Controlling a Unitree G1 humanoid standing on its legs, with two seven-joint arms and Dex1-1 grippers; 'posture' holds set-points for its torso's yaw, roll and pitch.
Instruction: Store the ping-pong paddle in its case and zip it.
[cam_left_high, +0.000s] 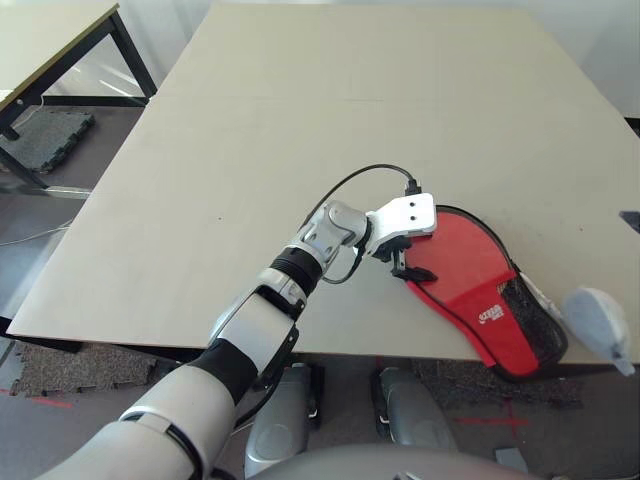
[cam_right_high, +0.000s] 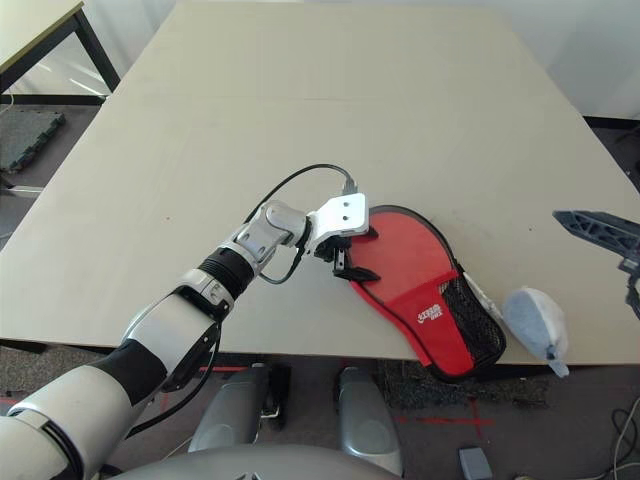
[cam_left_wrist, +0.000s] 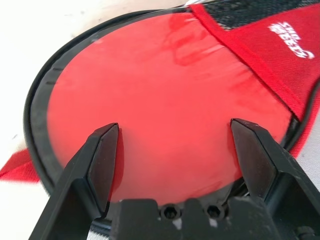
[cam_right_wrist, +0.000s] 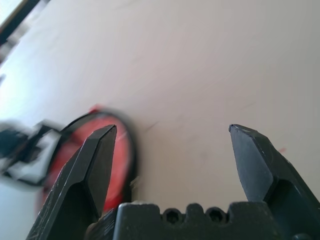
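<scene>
L gripper (cam_left_wrist: 175, 145) released, fingers (cam_left_wrist: 100, 160) spread wide, hovering at round end of the case (cam_left_high: 470, 285); nothing held; paddle (cam_left_wrist: 165, 105) sits inside the case, red face showing within black zipper edge, red flap folded over the handle end; case lies on bench (cam_left_high: 300, 130) near front-right edge, mesh end toward the edge; grey pouch (cam_right_high: 535, 320) just beside mesh end; R gripper (cam_right_wrist: 172, 145) released, empty, above bare bench, well apart from case.
</scene>
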